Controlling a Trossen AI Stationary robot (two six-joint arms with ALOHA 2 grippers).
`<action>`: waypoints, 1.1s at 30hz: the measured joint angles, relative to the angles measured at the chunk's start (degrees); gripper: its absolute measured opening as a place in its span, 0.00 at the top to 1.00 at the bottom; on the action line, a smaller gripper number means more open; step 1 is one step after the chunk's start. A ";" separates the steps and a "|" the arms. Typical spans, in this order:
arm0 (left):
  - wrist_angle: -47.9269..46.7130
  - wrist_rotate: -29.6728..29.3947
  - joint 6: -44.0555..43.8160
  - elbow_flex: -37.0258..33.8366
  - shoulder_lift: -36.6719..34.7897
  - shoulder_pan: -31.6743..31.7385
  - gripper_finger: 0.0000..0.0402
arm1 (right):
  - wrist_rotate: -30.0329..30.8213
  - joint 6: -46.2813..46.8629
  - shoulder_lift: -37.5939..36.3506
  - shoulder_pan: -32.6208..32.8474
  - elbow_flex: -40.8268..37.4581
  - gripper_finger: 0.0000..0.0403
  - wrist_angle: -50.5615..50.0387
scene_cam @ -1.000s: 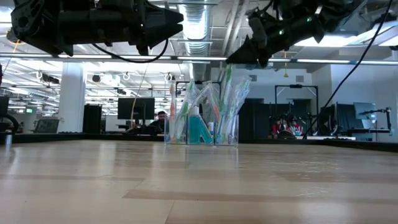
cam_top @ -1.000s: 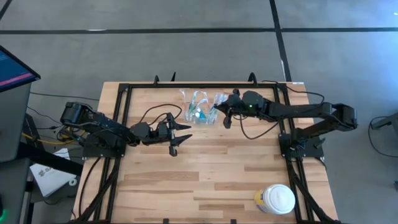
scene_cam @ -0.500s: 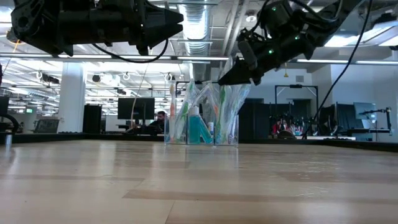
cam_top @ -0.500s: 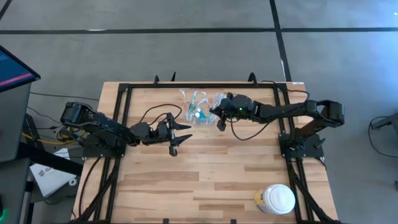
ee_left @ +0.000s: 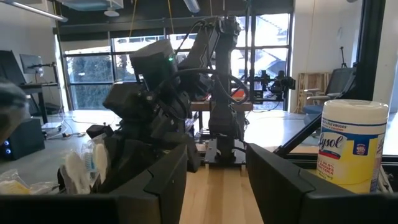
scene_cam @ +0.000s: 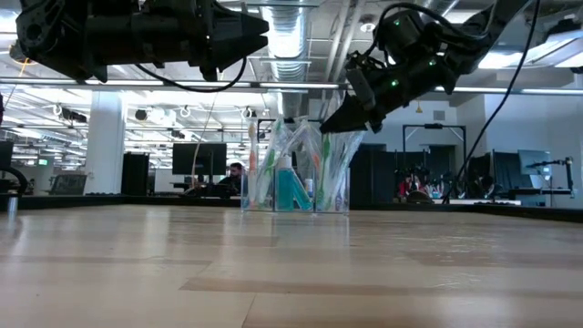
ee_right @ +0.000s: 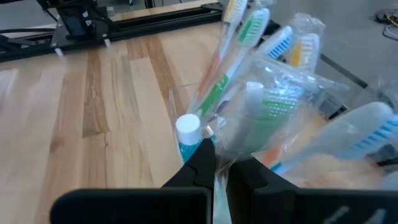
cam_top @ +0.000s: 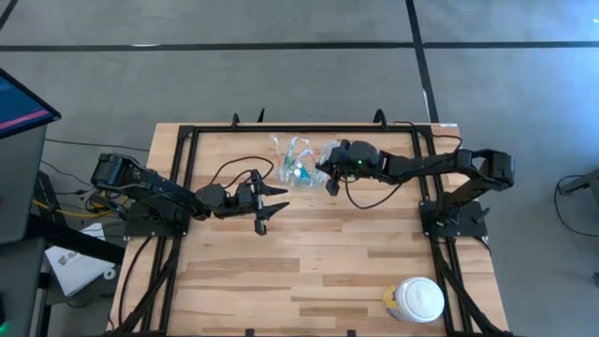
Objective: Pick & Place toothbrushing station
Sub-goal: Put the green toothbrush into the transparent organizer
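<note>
Toothbrushing station stands at the far centre of the wooden table, roughly 12 o'clock from table centre in the high view. Largest item first: the table carries a black frame along its edges. A white round wipes jar with a yellow label sits near the front right corner, about 5 o'clock from centre, well apart from the station.

Left arm reaches in from 9 o'clock; the left gripper hangs above the table at about 7 o'clock from the station, near it but clear of it, fingers part open. Left wrist view confirms the part-open fingers, with the right arm and the jar beyond.

Right arm comes from 3 o'clock; the right gripper is at the station's 3–4 o'clock edge. In the right wrist view its fingertips are nearly pressed together, with a fold of the clear wrapping between them; whether it is truly pinched, I cannot tell.

Station contents: clear holder, upright on the table; toothbrushes in clear wrapping, green, blue and whitish, leaning outward; a small teal tube with a white cap among them, just beside the right fingertips.
</note>
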 joint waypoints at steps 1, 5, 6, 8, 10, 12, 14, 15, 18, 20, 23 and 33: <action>0.00 0.00 0.00 0.00 0.00 0.00 0.61 | -0.29 0.14 0.00 -0.20 0.00 0.99 -0.13; -0.07 0.00 0.00 0.00 0.00 0.00 0.61 | -1.54 0.20 0.00 -0.66 0.00 0.99 -0.22; -0.07 0.00 0.00 0.00 0.00 0.00 0.61 | -1.61 0.20 0.00 -0.64 0.00 0.99 -0.22; -0.07 0.00 0.00 0.00 0.00 0.00 0.61 | -1.62 0.20 0.00 -0.62 0.00 0.99 -0.22; -0.09 0.00 0.00 0.00 0.00 0.00 0.61 | -1.64 0.18 0.00 -0.62 0.00 0.98 -0.24; -0.09 0.00 0.00 0.00 0.00 0.00 0.61 | -1.64 0.18 0.00 -0.54 0.00 0.97 -0.24; -0.11 0.00 0.00 0.00 0.00 0.00 0.61 | -1.64 0.18 0.00 -0.44 0.00 0.94 -0.17; -0.11 0.00 0.00 0.00 0.00 0.00 0.61 | -1.64 0.18 0.00 -0.44 0.00 0.92 -0.13; -0.11 0.00 0.00 0.00 0.00 0.00 0.61 | -1.64 0.18 0.00 -0.44 0.00 0.87 -0.13; -0.13 0.00 0.00 0.00 0.00 0.00 0.61 | -1.64 0.18 0.00 -0.49 0.00 0.86 -0.13; -0.19 0.01 0.00 0.00 0.00 0.00 0.61 | -1.62 0.17 0.00 -0.49 0.00 0.85 -0.10; -0.31 0.02 0.00 0.00 0.00 0.00 0.61 | -1.27 0.16 -0.04 -1.32 0.00 0.85 -0.09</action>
